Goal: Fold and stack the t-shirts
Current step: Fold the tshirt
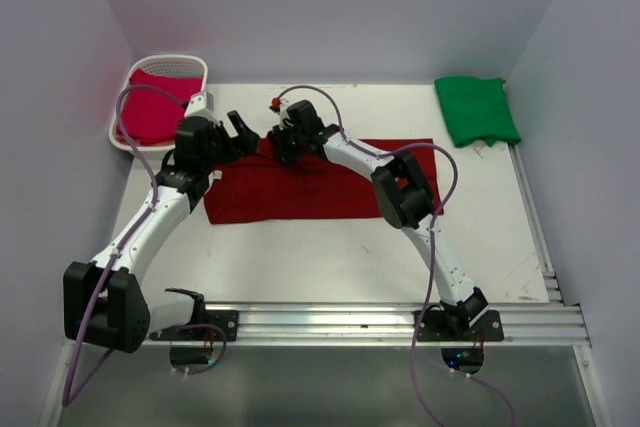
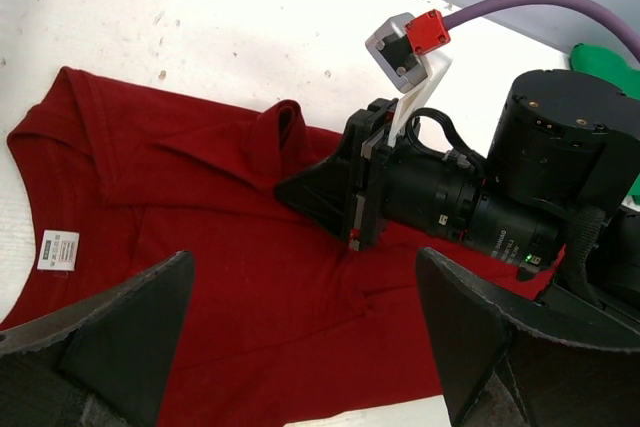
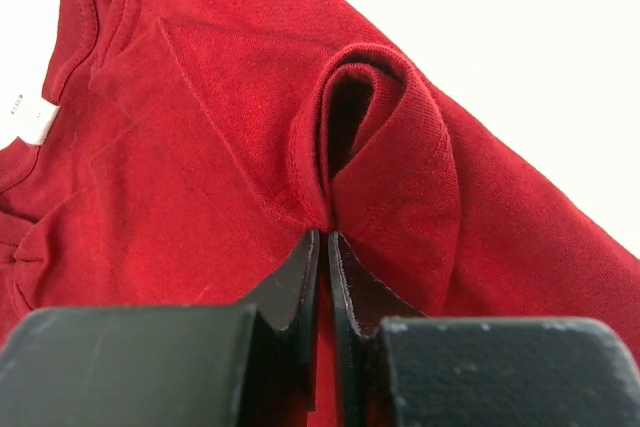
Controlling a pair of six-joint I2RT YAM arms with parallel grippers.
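**Maroon t-shirt: location and handling notes**

Location: we find the maroon t-shirt (image 1: 300,192) lying flat as a wide band across the middle of the white surface (image 1: 350,267). The green t-shirt (image 1: 477,110) sits folded at the far right corner. The crimson t-shirt (image 1: 155,107) lies in the basket (image 1: 170,60) at the far left.

Holders: the right end effector (image 3: 322,239) has its jaws drawn nearly together on a raised ridge of the maroon cloth near the shirt's far edge. The left end effector (image 2: 305,347) hangs above the shirt just beside it, jaws spread wide and gripping nothing.

Handling, as we judge it: light, limp knit cloth, neither fragile nor slippery. It will sag and drag wherever it is unsupported, and a thin pinch may catch only the top layer. We would take hold at a hem or a pinched ridge, gather every layer, and use two well-separated holds so the fold runs straight.
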